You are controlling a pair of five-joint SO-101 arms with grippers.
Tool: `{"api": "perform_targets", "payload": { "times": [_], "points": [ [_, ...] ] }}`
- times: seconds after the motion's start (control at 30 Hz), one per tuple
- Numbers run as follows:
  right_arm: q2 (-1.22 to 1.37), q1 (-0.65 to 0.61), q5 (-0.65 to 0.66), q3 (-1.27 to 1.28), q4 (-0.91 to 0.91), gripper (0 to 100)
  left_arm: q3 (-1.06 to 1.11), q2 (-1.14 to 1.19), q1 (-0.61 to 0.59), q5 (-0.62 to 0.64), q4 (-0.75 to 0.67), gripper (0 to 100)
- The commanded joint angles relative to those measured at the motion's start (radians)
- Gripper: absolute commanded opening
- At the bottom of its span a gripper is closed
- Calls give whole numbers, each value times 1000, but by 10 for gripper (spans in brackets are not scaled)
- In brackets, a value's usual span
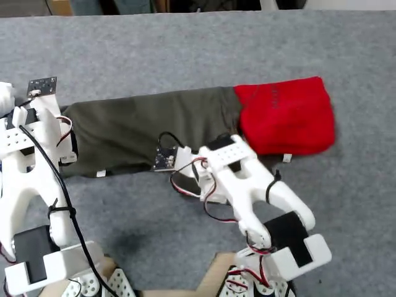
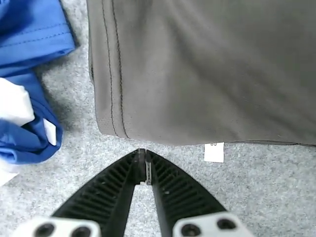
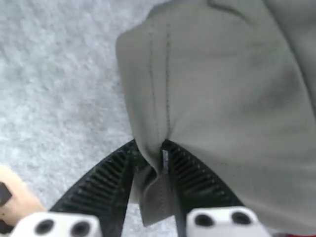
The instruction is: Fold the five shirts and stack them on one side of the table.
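Off to your left, a blue cloth (image 2: 34,34) is lying bunched on the grey tabletop (image 1: 185,49). A bit of white fabric (image 2: 12,106) is showing against it, and both are sitting just beside the left end of the olive shirt (image 1: 148,127).

Your left hand (image 2: 142,159) is sitting at that shirt's near left corner with its fingers pressed together and nothing between them. The tips are pointing at the stitched hem and stopping just short of it. A small white tag (image 2: 214,152) is poking out from under the shirt's near edge close by.

The olive shirt itself is lying in a long band across the middle of the tabletop, running from left to right.

Partway along its near edge, your right hand (image 3: 159,157) is clamping a fold of the olive fabric. The cloth is bunching between the fingers, and the hemmed edge is curling up above them.

At the right end, the red shirt (image 1: 284,117) is lying folded in a compact block, with its left edge touching the olive shirt's right end.
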Motion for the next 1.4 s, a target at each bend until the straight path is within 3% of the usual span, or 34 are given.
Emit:
{"api": "perform_targets", "payload": {
  "times": [0.0,0.27,0.8,1.2,1.37],
  "points": [
    [8,-15,-20,16,-40,118,-15,-11,-10,-11,5,30],
    [10,-15,-114,22,-20,119,-16,-8,-10,-11,5,30],
    [13,-43,-123,22,75,165,-16,-5,-5,-6,3,30],
    [91,-80,-213,-5,28,120,-8,-11,-10,-5,11,30],
    [93,-80,-247,-8,28,14,-15,-11,-10,-5,11,30]
  ]
}}
